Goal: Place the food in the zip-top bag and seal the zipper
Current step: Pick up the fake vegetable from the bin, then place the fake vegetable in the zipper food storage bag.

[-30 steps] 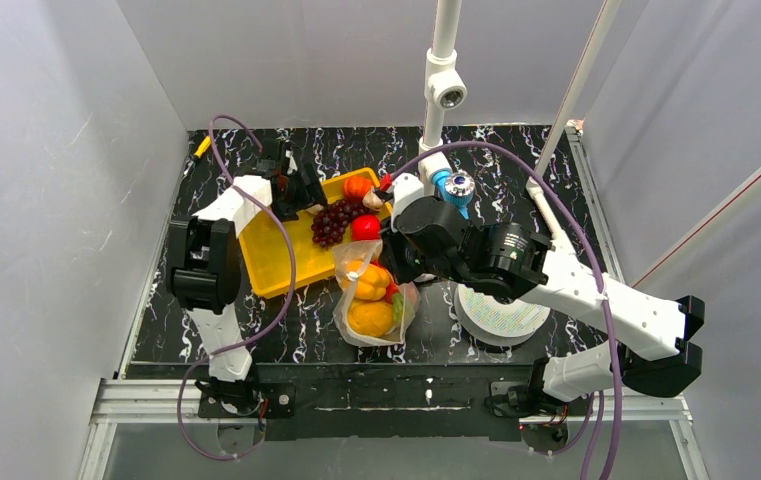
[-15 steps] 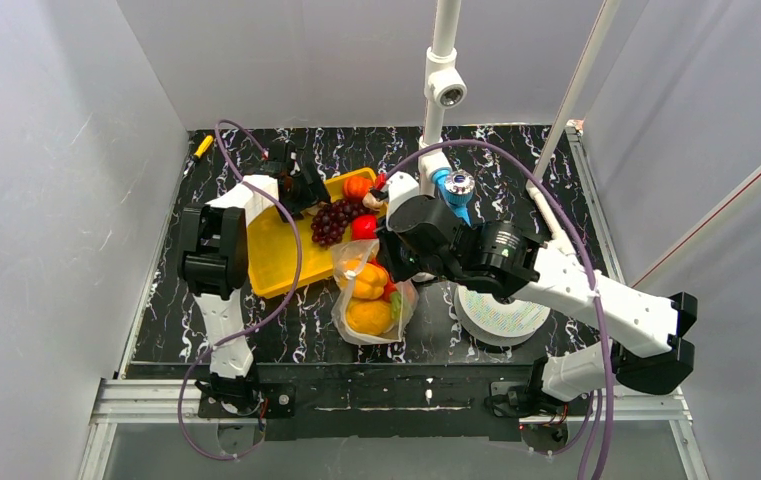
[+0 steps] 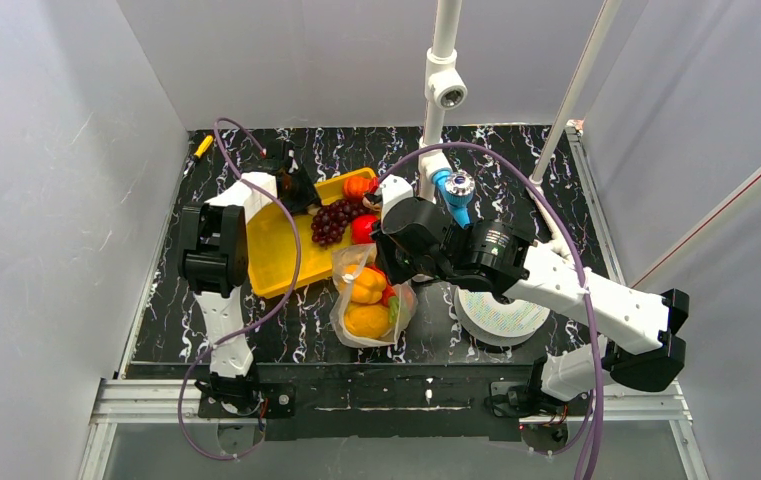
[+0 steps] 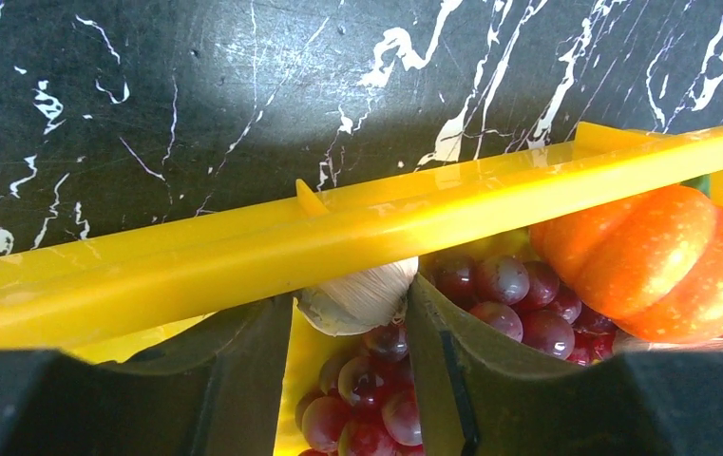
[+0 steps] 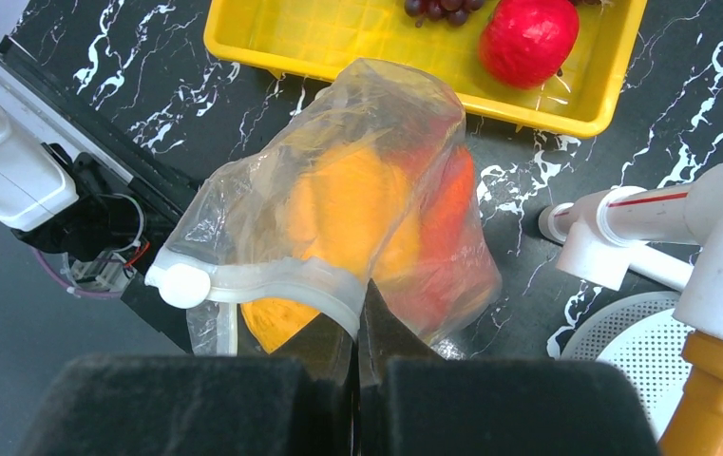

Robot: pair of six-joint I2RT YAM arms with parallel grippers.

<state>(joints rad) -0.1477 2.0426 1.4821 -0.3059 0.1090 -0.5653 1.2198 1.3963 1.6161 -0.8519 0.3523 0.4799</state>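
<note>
The clear zip-top bag (image 3: 369, 305) lies in front of the yellow tray (image 3: 276, 255) and holds yellow, orange and red food. My right gripper (image 3: 384, 268) is shut on the bag's thick zipper strip (image 5: 281, 280) at the mouth, fingertips together (image 5: 358, 318). In the tray lie purple grapes (image 3: 333, 220), a red apple (image 3: 363, 228) and an orange fruit (image 3: 358, 186). My left gripper (image 3: 299, 192) is partly closed at the tray's far rim. In the left wrist view its fingers straddle the grapes (image 4: 376, 389) and a pale ribbed piece (image 4: 357, 296).
A round white spool disc (image 3: 501, 315) lies right of the bag. A blue cylinder (image 3: 456, 188) and the white camera post (image 3: 443, 90) stand behind the right arm. A yellow screwdriver (image 3: 202, 147) lies at the far left. Grey walls enclose the table.
My right arm has shifted a little left with the bag's mouth, and the bag has moved slightly with it. My left gripper has edged in at the tray's far rim over the grapes.
</note>
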